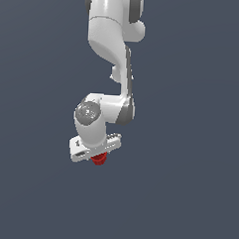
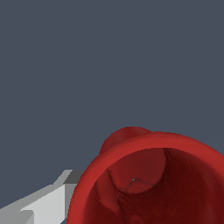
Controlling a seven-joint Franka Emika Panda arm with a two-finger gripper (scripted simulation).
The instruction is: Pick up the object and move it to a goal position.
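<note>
The small red ribbed cup (image 1: 99, 160) sticks out just below the white gripper (image 1: 97, 156) in the exterior view, and only its lower part shows under the hand. In the wrist view the cup (image 2: 148, 153) fills the lower right, its open mouth and wide rim facing the camera. One light grey finger (image 2: 43, 204) lies against the cup's outer wall. The other finger is hidden behind the cup. The gripper looks shut on the cup.
The white arm (image 1: 111, 36) comes down from the top of the exterior view. Everything around it is plain dark blue-grey ground (image 1: 187, 194) with no other objects, and no goal marker shows.
</note>
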